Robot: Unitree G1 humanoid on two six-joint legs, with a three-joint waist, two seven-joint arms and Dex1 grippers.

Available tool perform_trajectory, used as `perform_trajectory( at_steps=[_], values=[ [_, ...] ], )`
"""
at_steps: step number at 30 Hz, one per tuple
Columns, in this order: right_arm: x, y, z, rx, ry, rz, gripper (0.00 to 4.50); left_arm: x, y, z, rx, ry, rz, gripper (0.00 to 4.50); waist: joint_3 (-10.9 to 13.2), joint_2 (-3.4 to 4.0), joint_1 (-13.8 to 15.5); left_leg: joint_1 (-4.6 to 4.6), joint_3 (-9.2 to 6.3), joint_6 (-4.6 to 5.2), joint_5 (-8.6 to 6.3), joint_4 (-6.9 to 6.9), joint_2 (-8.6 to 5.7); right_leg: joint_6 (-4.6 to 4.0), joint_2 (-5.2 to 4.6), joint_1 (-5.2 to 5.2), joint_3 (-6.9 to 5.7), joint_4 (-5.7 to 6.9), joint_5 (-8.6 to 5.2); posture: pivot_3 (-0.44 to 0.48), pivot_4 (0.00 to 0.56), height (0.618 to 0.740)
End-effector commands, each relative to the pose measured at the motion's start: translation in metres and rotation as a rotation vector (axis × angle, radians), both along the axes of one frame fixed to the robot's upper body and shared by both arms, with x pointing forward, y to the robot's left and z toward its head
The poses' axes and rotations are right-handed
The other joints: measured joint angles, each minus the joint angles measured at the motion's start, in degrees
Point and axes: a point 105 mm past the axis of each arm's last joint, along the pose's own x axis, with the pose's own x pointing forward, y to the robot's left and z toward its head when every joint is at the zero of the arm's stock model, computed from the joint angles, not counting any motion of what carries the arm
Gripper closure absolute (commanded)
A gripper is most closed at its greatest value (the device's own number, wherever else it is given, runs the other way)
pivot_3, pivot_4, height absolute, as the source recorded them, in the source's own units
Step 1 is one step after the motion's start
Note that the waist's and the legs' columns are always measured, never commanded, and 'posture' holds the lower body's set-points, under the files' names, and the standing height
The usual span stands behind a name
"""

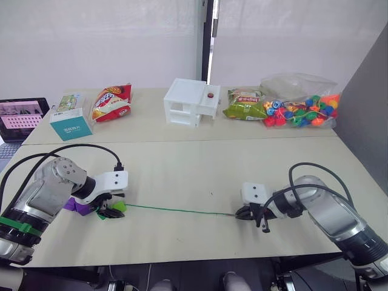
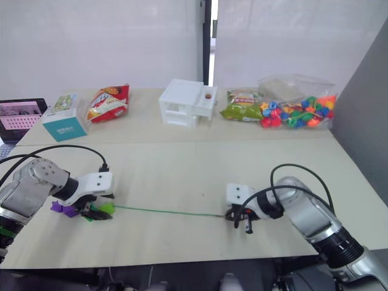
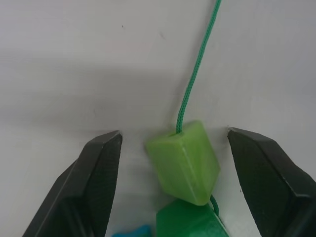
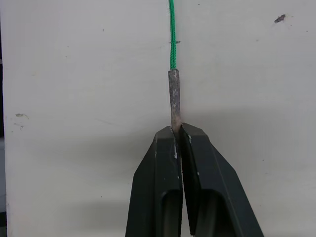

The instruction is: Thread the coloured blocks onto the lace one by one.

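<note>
While the lace [image 1: 176, 210] lies stretched in a nearly straight line along the desk [image 1: 200, 170] near its front edge, the right gripper [image 4: 177, 129] pinches the stiff grey tip [image 4: 174, 94] with its fingers pressed together, toward the front right. Toward the front left corner the left gripper [image 3: 173, 163] stands with its fingers wide apart, holding nothing, the light green block [image 3: 182, 160] lying between them and touched by neither.

That block already sits on the cord — the lace enters a hole in its upper face — and a dark green block [image 3: 190, 224] touches it from behind, with a sliver of blue block [image 3: 133, 232] beside that; a purple block [image 1: 74, 206] shows just beyond the left gripper.

The cord looks thin, limp and light, so it probably buckles if pushed; the metallic tip is the only rigid part and the sensible place to grip. The cubes seem hard, smooth plastic — light and likely slippery — so flat opposite faces should be squeezed, leaving the holed faces free.
</note>
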Motion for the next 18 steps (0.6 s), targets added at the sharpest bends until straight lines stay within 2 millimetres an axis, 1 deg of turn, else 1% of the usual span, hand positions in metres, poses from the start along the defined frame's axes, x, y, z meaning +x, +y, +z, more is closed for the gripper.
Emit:
perform_trajectory(
  at_steps=[1, 2, 4, 6, 7, 10, 13, 15, 18],
  values=[
    [0.001, -0.002, 0.006, 0.001, -0.022, -0.004, 4.50, -0.010, 0.003, -0.005, 0.053, 0.044, -0.019, 1.49, 0.0, 0.00, 0.0, 0.00, 0.00, 0.00, 0.00, 0.00, 0.00, 0.00, 0.00, 0.00, 0.00, 0.00, 0.00, 0.000, 0.150, 0.740],
    [0.001, -0.001, 0.006, 0.001, -0.023, -0.003, 4.50, -0.005, 0.003, -0.005, 0.052, 0.014, 0.001, 1.76, 0.0, 0.00, -0.1, 0.02, 0.00, 0.00, 0.00, -0.01, 0.00, 0.00, 0.00, 0.00, 0.01, 0.02, 0.00, 0.000, 0.150, 0.740],
    [0.001, -0.001, 0.006, -0.002, -0.022, 0.000, 4.50, -0.002, 0.004, -0.008, 0.087, -0.004, -0.005, 2.42, 0.0, 0.00, -0.1, 0.02, 0.00, 0.00, 0.00, -0.01, 0.00, 0.00, 0.00, -0.01, 0.00, 0.03, 0.00, 0.000, 0.150, 0.740],
    [0.002, -0.001, 0.007, -0.004, -0.023, 0.000, 4.50, -0.004, 0.006, -0.011, 0.111, 0.006, -0.025, 3.07, 0.0, 0.01, -0.1, 0.03, 0.00, 0.00, 0.00, 0.00, 0.00, 0.00, 0.00, 0.01, 0.01, 0.02, 0.00, 0.000, 0.150, 0.740],
    [0.002, -0.002, 0.007, -0.004, -0.024, 0.000, 4.50, -0.006, 0.006, -0.011, 0.116, 0.011, -0.035, 3.22, 0.0, 0.01, -0.1, 0.04, 0.01, 0.00, 0.00, 0.00, 0.00, 0.00, 0.00, 0.02, 0.01, 0.02, 0.00, 0.000, 0.150, 0.740],
    [0.003, -0.005, 0.010, -0.008, -0.034, -0.007, 4.50, 0.007, 0.001, 0.001, 0.086, -0.086, -0.069, 3.22, 0.0, 0.01, -0.1, 0.08, 0.02, 0.00, 0.00, -0.01, 0.00, -0.01, 0.00, 0.01, 0.02, 0.06, 0.00, 0.000, 0.150, 0.740],
    [0.006, -0.013, 0.016, 0.002, -0.047, -0.015, 4.50, 0.019, 0.005, 0.019, 0.124, -0.159, -0.141, 3.22, 0.0, -0.05, 0.4, 0.05, 0.00, -0.02, 0.01, 0.04, 0.00, 0.00, 0.00, 0.02, 0.01, 0.02, 0.00, 0.000, 0.150, 0.740],
    [0.011, -0.021, 0.022, 0.009, -0.071, -0.037, 4.50, 0.020, 0.008, 0.026, 0.173, -0.177, -0.210, 3.22, 0.1, -0.07, 0.8, 0.02, -0.01, -0.08, 0.05, 0.08, 0.00, -0.01, 0.00, 0.01, 0.00, -0.23, 0.00, 0.000, 0.150, 0.740],
    [0.015, -0.033, 0.025, -0.008, -0.087, -0.058, 4.50, 0.020, 0.011, 0.028, 0.215, -0.176, -0.277, 3.22, 0.0, -0.06, 0.9, -0.06, 0.05, -0.13, 0.08, 0.07, -0.01, -0.01, -0.02, 0.02, 0.01, -0.46, 0.00, 0.000, 0.150, 0.740]
  ],
)
